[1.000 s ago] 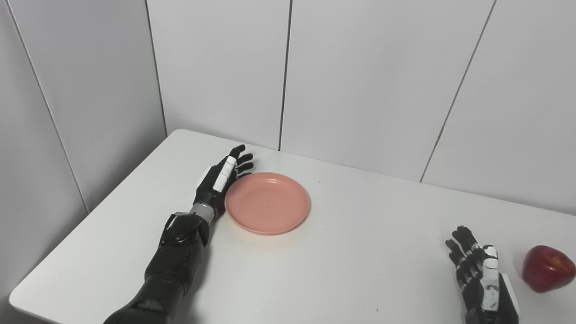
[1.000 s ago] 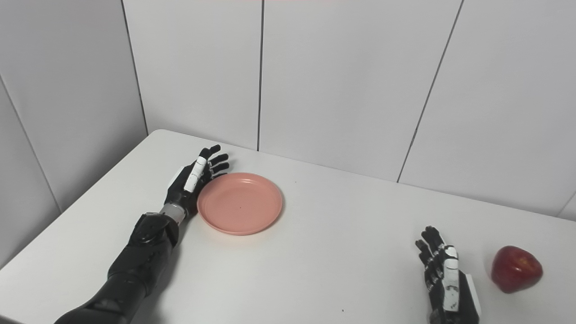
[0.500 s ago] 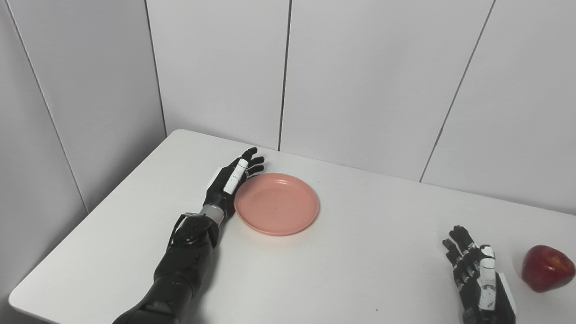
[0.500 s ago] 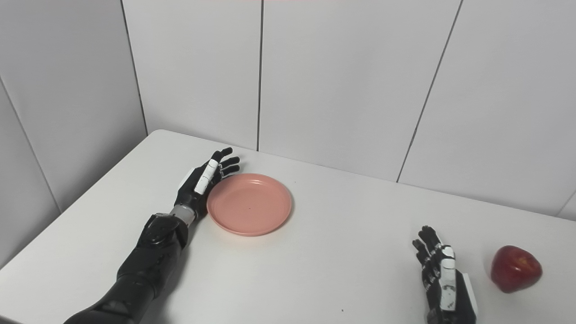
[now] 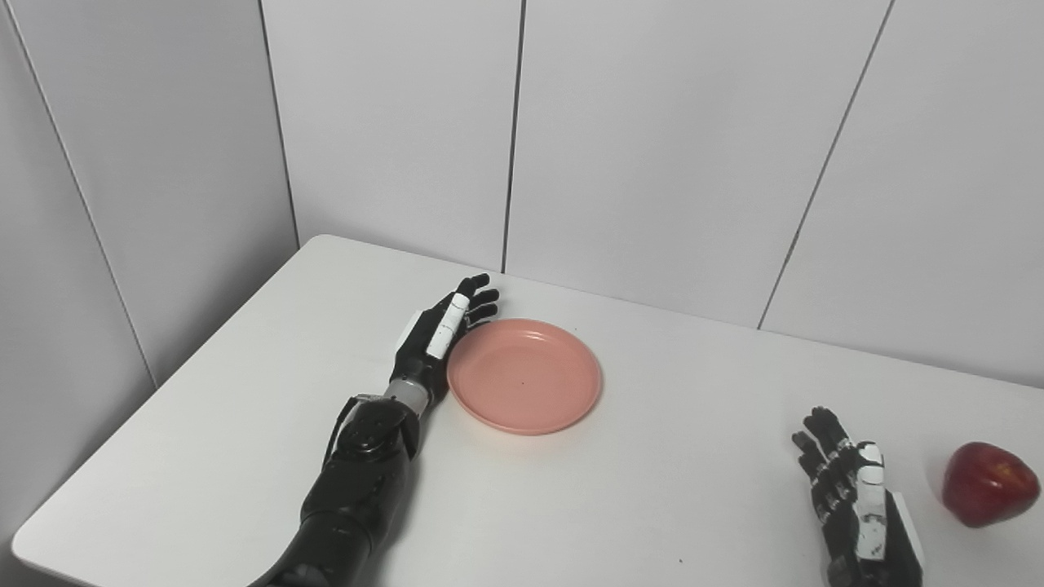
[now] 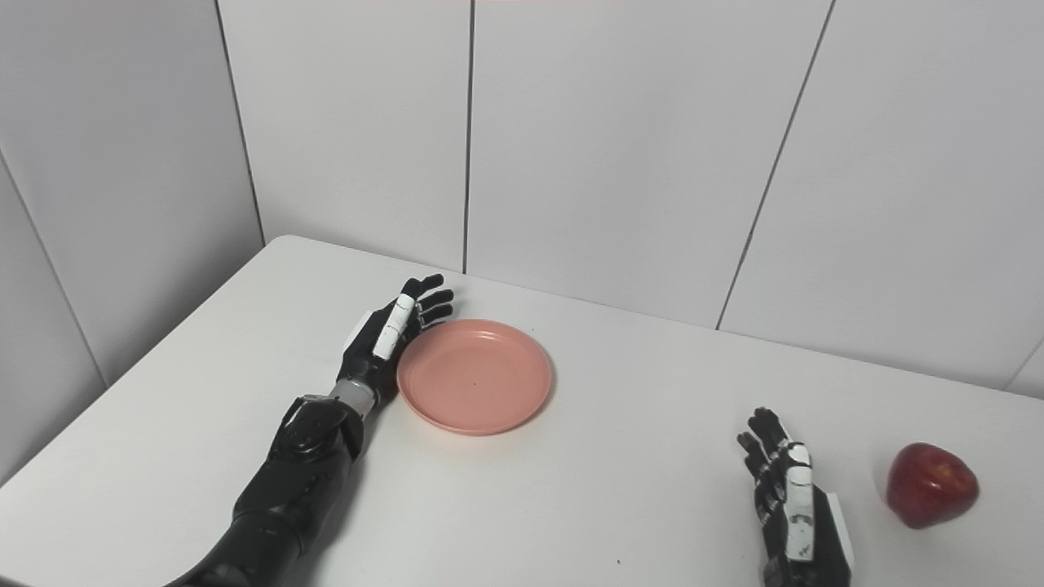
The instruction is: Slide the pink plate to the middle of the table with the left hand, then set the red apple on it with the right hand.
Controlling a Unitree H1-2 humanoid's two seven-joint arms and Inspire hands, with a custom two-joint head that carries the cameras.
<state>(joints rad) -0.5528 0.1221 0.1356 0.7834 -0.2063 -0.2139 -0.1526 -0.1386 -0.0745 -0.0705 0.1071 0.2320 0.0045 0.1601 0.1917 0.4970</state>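
A round pink plate lies flat on the white table, left of the middle. My left hand stands on edge against the plate's left rim, open, with its fingers stretched toward the wall. A red apple sits near the table's right side. My right hand rests open at the bottom right, just left of the apple and apart from it, holding nothing.
White wall panels close off the back and left of the table. The table's front-left corner and its left edge are in view.
My left hand has pushed the pink plate rightward across the table, toward the middle. The right hand has drifted slightly left; the apple has stayed put.
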